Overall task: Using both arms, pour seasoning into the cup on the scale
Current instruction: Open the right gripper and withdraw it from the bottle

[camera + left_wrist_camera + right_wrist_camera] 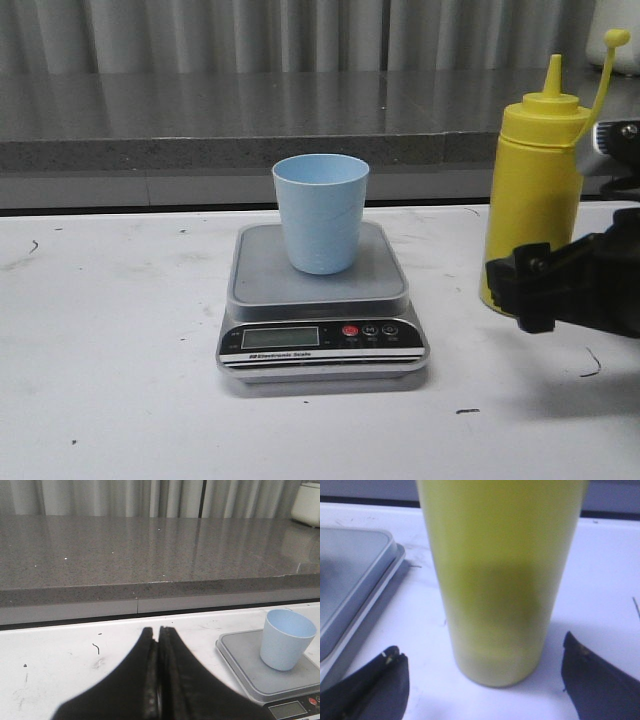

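While the bottle (535,190) stands upright on the white counter (120,400) to the right of the scale (320,300), its cap (617,38) hangs off a tether beside the nozzle. The cup (320,212) sits upright on the scale's platform, well apart from the bottle. The right fingers (485,680) are spread wide, one on each side of the bottle's base, not touching it. The left fingers (159,670) are pressed together, holding nothing, left of the scale. A grey ledge (200,120) runs behind the counter.

Yellow seasoning (535,190), pale blue cup (321,212), silver scale (320,300), black-panelled.
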Robot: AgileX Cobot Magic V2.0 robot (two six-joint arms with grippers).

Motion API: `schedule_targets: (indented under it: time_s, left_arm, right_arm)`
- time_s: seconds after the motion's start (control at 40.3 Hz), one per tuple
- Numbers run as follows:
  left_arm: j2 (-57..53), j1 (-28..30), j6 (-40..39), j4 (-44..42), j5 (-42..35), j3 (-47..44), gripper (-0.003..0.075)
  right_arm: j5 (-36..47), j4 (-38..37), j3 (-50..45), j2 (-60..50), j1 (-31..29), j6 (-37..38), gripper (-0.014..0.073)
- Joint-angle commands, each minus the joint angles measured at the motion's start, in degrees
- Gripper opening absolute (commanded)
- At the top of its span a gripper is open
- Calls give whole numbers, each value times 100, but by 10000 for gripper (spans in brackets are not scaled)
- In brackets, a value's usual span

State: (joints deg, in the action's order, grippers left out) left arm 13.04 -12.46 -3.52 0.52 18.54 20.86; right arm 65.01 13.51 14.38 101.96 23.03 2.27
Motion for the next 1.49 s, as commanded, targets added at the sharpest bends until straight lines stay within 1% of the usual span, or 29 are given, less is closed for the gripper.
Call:
schedule_targets:
  time_s: [0.0,0.149,0.223,0.298,0.372,0.447,0.471,0.521,0.595,0.67,0.794,0.943,1.017,1.141,1.191,1.265,1.34,1.464]
  left_arm:
    - [51,10,-44,40,-471,162,-20]
    - [51,10,-44,40,-471,162,-20]
    - [51,10,-44,40,-471,162,-20]
    - [51,10,-44,40,-471,162,-20]
    - [51,10,-44,40,-471,162,-20]
    - [51,10,-44,40,-471,162,-20]
    - [51,10,-44,40,-471,162,-20]
    - [51,10,-44,40,-471,162,-20]
    - [51,10,-44,40,-471,162,-20]
    - [51,10,-44,40,-471,162,-20]
    - [51,10,-44,40,-471,162,-20]
    - [51,10,-44,40,-471,162,-20]
    - [51,10,-44,40,-471,162,-20]
    - [51,10,-44,40,-471,162,-20]
    - [51,10,-44,40,-471,162,-20]
    - [51,10,-44,40,-471,162,-20]
    - [51,10,-44,40,-471,162,-20]
    - [51,10,-44,40,-471,162,-20]
  right_arm:
    - [871,-140,-222,-287,0,270,634]
    - [871,-122,-618,-628,0,308,629]
    - [871,-116,-791,-908,0,308,589]
    - [871,-116,-928,-1223,0,308,465]
    - [864,-116,-1052,-1518,0,308,295]
    - [857,-112,-1183,-1835,0,303,104]
    - [843,-112,-1210,-1918,0,302,78]
    - [787,-112,-1284,-2135,0,278,-1]
    - [637,-112,-1359,-2400,0,156,-63]
    - [376,-112,-1395,-2667,0,-48,-62]
    - [-222,-68,-1392,-3231,0,-94,-60]
    - [-871,242,-1336,-4148,0,-302,-60]
    - [-1746,464,-1125,-4723,0,-581,-60]
    - [-3523,851,-450,-5645,-5,-1510,-60]
    - [-4056,1085,-188,-5961,-5,-1880,-60]
    - [-4622,1352,141,-6424,-5,-2504,-60]
    - [-4948,1632,342,-6871,-5,-3023,-60]
    - [-5355,2181,540,-7528,-5,-3478,-60]
